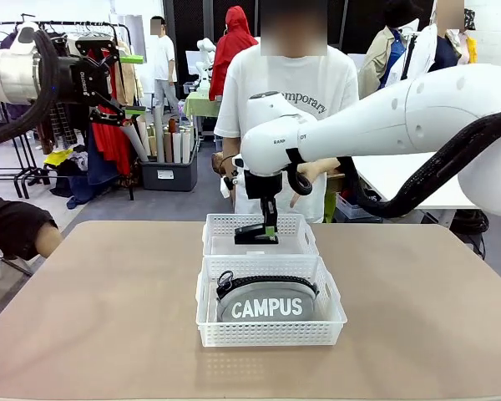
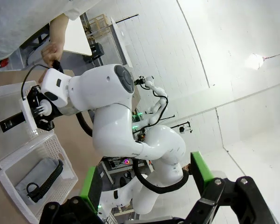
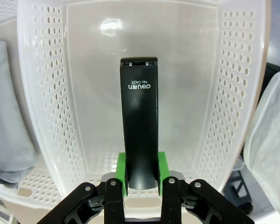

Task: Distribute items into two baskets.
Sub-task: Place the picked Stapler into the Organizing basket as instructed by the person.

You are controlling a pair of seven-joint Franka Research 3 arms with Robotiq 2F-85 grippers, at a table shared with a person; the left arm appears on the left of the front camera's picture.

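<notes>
Right gripper clamped on the stapler's rear end over the far basket; judged stiff, dense, slick (hold mid-body); pouch soft, in the near basket; left gripper spread wide, empty, raised.

Robot lab: distant arms, clothes rack.

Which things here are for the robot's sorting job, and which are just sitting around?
For the job:
stapler, held in the right gripper
CAMPUS pouch in the near basket
far basket

Just around:
clothes rack
grey bin on the floor
white table behind
</notes>
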